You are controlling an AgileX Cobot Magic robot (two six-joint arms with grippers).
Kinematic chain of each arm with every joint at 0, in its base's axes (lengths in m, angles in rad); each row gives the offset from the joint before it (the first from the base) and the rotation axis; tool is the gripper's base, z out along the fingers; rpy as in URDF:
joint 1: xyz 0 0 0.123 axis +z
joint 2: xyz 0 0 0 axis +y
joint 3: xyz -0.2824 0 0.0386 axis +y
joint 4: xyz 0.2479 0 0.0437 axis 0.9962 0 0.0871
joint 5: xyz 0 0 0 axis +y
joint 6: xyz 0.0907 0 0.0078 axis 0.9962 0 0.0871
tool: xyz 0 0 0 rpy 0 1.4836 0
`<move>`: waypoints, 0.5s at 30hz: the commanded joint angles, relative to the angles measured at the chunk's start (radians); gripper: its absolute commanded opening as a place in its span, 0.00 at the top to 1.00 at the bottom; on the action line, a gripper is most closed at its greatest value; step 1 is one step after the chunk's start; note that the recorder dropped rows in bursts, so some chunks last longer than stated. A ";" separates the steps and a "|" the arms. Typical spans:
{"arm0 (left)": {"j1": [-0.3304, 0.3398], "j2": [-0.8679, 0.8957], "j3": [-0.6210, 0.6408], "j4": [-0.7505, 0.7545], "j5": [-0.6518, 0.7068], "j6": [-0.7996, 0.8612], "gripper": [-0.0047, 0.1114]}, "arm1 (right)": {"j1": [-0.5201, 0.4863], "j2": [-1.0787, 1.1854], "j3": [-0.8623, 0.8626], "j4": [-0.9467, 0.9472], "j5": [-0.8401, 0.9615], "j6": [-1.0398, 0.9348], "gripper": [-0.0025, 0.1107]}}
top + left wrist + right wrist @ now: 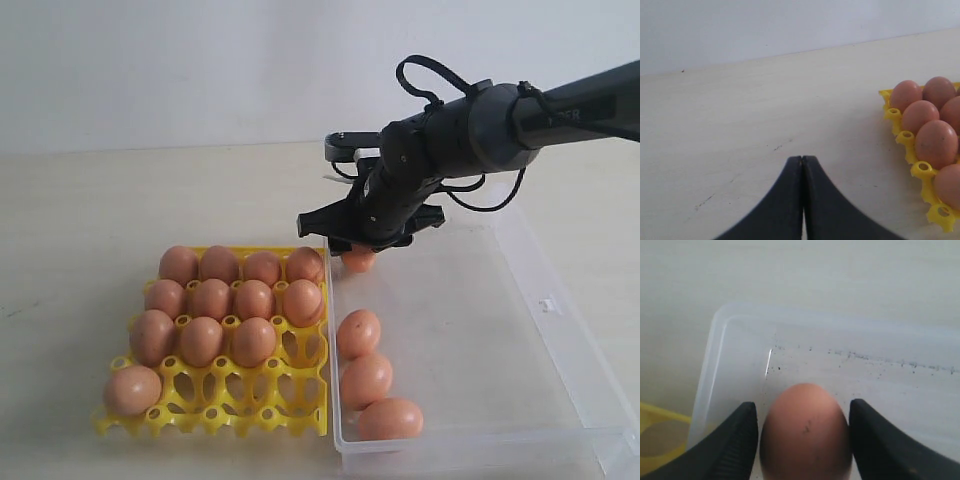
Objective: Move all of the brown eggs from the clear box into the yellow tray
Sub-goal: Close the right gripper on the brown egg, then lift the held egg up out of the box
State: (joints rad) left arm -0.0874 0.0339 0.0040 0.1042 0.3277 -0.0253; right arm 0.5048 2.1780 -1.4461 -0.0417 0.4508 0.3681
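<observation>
Brown egg sits pinched between the jaws of the right gripper, in the far corner of the clear box; whether it is off the box floor cannot be told. Three more brown eggs lie in a row inside the box, along its wall beside the yellow tray. The tray stands just beside the box on the surface and holds twelve eggs. Out beyond the tray from the box, the left gripper has its jaws pressed together.
</observation>
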 commanded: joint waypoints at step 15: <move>-0.003 0.002 -0.004 -0.002 -0.012 -0.004 0.96 | 0.001 0.018 -0.008 0.005 -0.058 -0.007 0.98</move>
State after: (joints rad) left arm -0.0874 0.0339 0.0040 0.1042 0.3277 -0.0253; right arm 0.5048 2.1919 -1.4461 -0.0326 0.4088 0.3690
